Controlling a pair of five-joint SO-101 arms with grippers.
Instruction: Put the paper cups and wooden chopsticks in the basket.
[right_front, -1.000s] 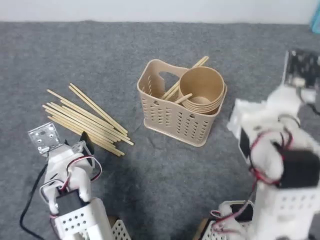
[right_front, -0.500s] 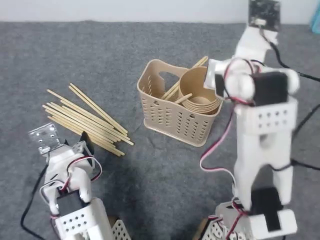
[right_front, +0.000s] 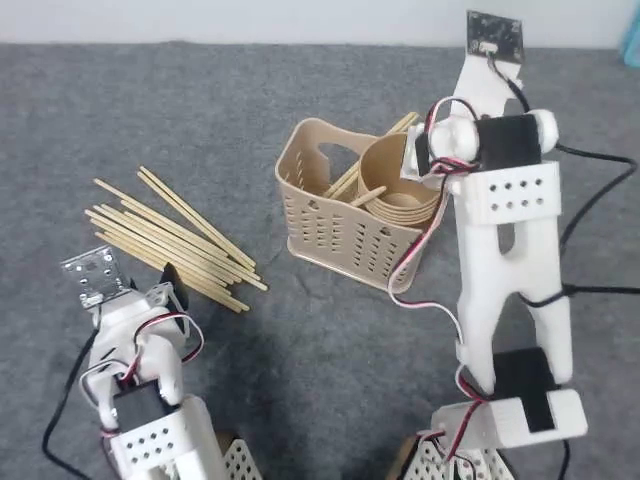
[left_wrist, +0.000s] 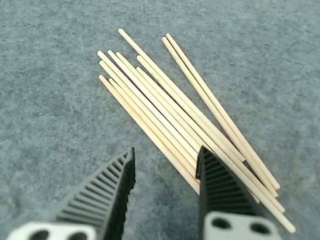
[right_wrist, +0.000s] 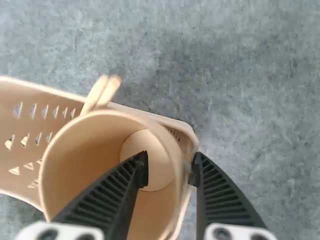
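Observation:
Several wooden chopsticks lie in a loose pile on the grey carpet at the left. My left gripper sits just in front of the pile. In the left wrist view it is open, its fingertips at the near ends of the chopsticks, holding nothing. A tan basket in the middle holds a nested stack of paper cups and a few chopsticks. My right gripper hangs open over the stack, one finger inside the top cup, the other outside the basket's rim.
The right arm stands tall and leans over the basket's right end. Bare carpet lies in front of the basket and behind it. A white wall edge runs along the back.
The right arm rose from a folded pose at the right and swung over the basket, bringing its gripper down to the cups. The left arm, the pile and the basket stayed put.

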